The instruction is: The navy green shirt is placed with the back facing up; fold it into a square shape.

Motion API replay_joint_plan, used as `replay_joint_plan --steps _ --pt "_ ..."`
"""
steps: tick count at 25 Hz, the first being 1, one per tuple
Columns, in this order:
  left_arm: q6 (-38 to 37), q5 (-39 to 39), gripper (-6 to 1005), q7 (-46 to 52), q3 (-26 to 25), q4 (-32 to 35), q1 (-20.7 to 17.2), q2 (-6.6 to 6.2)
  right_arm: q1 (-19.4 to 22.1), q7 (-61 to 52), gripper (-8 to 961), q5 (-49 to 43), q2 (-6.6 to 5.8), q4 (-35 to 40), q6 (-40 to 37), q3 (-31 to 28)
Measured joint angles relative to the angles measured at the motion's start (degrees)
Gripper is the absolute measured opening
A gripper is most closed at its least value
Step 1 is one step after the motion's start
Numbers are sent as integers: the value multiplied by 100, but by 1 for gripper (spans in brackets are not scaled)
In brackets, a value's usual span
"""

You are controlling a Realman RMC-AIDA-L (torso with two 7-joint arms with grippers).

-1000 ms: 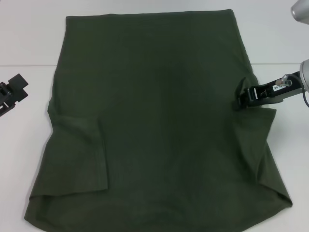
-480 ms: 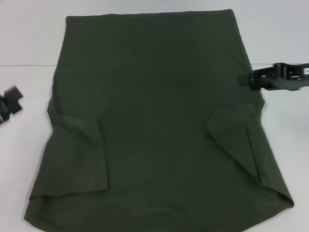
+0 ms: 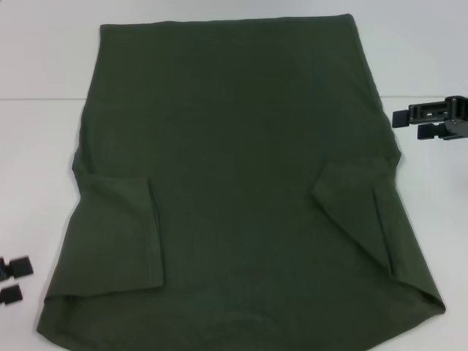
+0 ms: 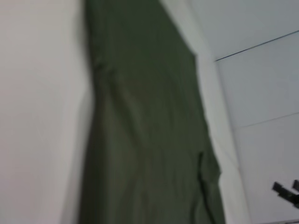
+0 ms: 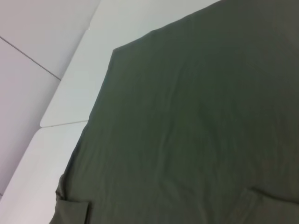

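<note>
Olive-green cotton covers most of what we see: the navy green shirt [image 3: 234, 183] lies flat on the white table [image 3: 36, 146], plain back up, its matte knit smooth apart from a few shallow ripples. We see its straight hem edge at the far side and its curved, wider end nearest us, so the outline reads as a trapezoid with a rounded near edge. Both short sleeves are folded inward onto the body. The left sleeve [image 3: 121, 234] makes a neat, nearly rectangular flap with a stitched cuff line along its inner edge; the right sleeve [image 3: 355, 208] makes a more slanted, triangular flap with a visible seam.

Our right tool [image 3: 409, 121] hovers off the cloth, just beside the shirt's right edge above the bare table, its two black, blocky fingers parted and grasping nothing. Our left tool [image 3: 13, 280] sits at the near left of the table, apart from the shirt's lower left corner; two dark squared fingertips show with a gap between them, released and empty.

From the left wrist view we see the shirt [image 4: 145, 130] as a long dark strip; the right wrist view shows its broad back [image 5: 196, 126].
</note>
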State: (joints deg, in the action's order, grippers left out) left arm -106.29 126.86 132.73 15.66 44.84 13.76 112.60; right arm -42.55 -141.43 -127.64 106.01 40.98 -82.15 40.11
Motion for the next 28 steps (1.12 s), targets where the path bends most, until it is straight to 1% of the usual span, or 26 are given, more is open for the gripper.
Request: replay_joint_plan --steps 1,7,12,13,20,28 --pt "7 69 869 31 -7 -4 -18 0 -7 -13 839 -18 5 -2 4 11" --pt "85 541 851 196 -15 -35 -79 9 -19 -41 838 -29 28 -6 14 46" --pt "210 667 835 239 3 -107 -74 136 2 -43 837 -29 33 -15 21 32" --pt "244 668 832 254 14 -134 -69 143 7 -42 837 -29 33 -16 25 30" --pt "621 682 810 361 87 -334 -16 149 25 -21 835 -27 34 -12 25 28" --pt "836 830 786 373 97 -466 74 148 39 -2 834 -24 33 -31 11 8"
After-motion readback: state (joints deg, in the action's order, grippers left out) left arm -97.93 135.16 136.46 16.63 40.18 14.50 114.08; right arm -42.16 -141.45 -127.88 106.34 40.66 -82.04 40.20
